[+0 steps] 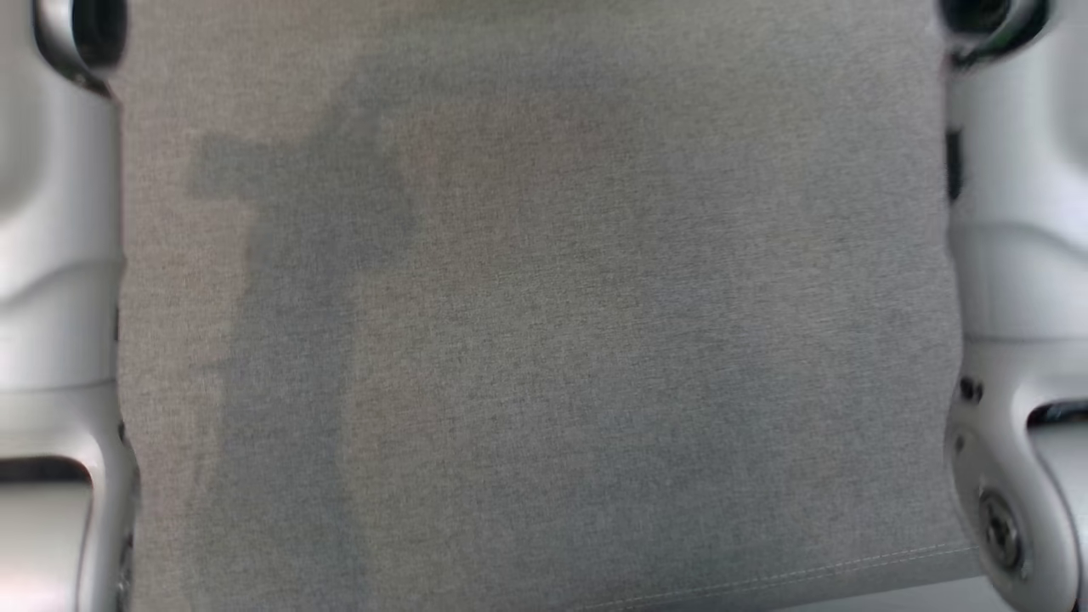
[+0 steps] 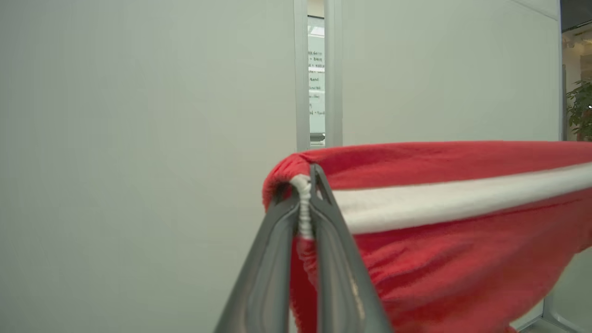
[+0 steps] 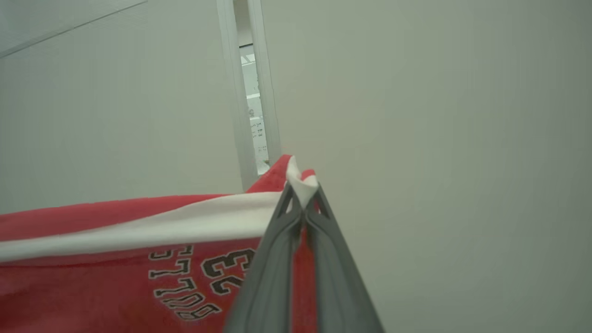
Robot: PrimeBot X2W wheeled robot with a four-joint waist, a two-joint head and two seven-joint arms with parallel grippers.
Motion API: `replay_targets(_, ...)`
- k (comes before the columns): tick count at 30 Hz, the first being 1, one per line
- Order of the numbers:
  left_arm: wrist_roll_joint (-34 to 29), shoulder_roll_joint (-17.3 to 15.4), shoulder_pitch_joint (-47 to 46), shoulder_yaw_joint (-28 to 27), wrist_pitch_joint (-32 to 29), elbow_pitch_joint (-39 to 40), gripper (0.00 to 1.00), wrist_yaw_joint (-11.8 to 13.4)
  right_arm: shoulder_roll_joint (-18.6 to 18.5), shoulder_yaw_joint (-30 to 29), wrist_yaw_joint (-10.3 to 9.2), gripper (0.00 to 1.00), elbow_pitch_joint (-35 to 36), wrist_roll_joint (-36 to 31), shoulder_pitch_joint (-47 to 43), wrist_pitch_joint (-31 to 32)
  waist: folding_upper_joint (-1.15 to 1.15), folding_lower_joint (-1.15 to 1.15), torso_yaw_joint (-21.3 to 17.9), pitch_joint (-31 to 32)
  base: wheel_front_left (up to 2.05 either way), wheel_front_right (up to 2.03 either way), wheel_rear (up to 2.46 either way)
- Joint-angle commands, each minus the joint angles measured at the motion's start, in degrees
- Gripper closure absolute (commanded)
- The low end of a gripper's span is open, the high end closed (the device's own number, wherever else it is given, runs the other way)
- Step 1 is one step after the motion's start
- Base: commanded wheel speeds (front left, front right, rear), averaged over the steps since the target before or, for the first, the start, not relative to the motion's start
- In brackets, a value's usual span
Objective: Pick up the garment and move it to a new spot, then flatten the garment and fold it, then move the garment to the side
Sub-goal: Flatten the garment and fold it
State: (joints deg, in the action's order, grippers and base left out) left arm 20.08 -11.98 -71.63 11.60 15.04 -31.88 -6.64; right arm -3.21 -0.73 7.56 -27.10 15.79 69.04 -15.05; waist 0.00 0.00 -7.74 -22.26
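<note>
Holding the garment (image 2: 462, 268) up taut, left claw (image 2: 305, 185) and right claw (image 3: 303, 196) each clamped on its edge; next up, probably lay it flat.

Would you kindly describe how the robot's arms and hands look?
The left arm and right arm have smooth, glossy silver-white casings with rounded joints; the right shows small dark screws. The left hand and right hand each have two long, dark grey fingers tapering to slim tips.
</note>
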Motion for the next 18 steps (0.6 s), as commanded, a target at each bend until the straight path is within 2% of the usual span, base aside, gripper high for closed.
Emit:
replay_targets(1, 0.28, -0.07, 4.04, -0.84, 0.13, -1.42, 1.00, -0.16, -0.33, 0.68, -0.14, 1.00, -1.10, 0.45, -3.57, -0.14, 0.00, 0.00, 1.19, -2.31, 0.00, 0.00, 0.00)
replay_targets(4, 3.04, 1.16, 9.59, -2.11, 0.17, -3.58, 1.00, -0.47, -0.35, 1.73, -0.14, 1.00, -1.66, 2.25, -8.71, -0.16, 0.00, 0.00, 1.24, -3.15, 0.00, 0.00, 0.00)
replay_targets(6, 5.55, 2.37, 17.09, -1.86, 0.17, -6.07, 1.00, -0.64, -0.15, 2.11, -0.19, 1.00, -1.40, 4.51, -15.53, -0.16, 0.00, 0.00, 1.10, -2.22, 0.00, 0.00, 0.00)
replay_targets(13, 15.56, 4.74, 37.64, 3.49, 0.18, -9.39, 1.00, -0.70, 0.06, 6.81, -0.13, 1.00, 0.14, 10.05, -35.42, -0.17, 0.00, 0.00, 0.10, 1.33, 0.00, 0.00, 0.00)
replay_targets(18, 15.60, 5.66, 48.76, 1.27, 0.04, -7.86, 1.00, -0.71, 0.11, 9.28, -0.13, 1.00, 1.69, 9.44, -45.05, -0.17, 0.00, 0.00, -0.54, 5.36, 0.00, 0.00, 0.00)
